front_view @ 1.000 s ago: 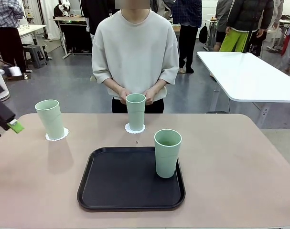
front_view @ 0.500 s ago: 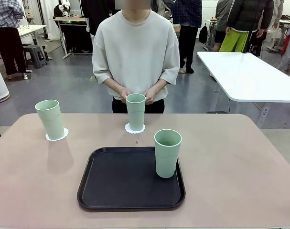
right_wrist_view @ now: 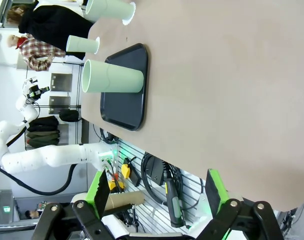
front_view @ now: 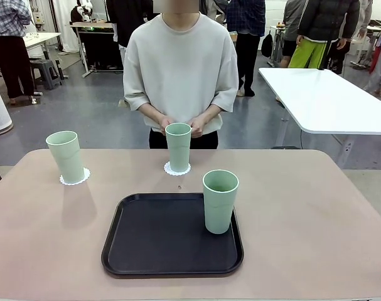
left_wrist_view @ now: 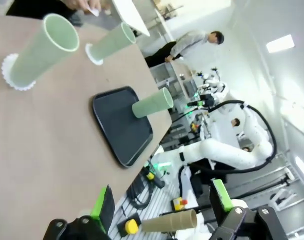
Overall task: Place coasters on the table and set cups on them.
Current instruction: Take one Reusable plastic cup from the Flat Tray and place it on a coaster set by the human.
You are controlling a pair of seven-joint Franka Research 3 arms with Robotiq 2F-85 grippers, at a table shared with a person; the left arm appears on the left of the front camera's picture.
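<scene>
Left claw (left_wrist_view: 162, 205) and right claw (right_wrist_view: 158, 192): both spread wide, empty. Black rectangular plastic tray (front_view: 159, 241), frame centre, holds one tall mint-green plastic tumbler (front_view: 220, 200), upright at its right side, straight on the tray floor. In the right wrist frame it lies upper left of that claw, well apart; judged nearer the right arm. Farther, on the beige surface (front_view: 316, 213): left tumbler (front_view: 66, 157) on a white scalloped paper coaster (front_view: 76, 180), centre tumbler (front_view: 178, 146) on another coaster (front_view: 177, 170). Person's hands (front_view: 162, 124) just behind it.
</scene>
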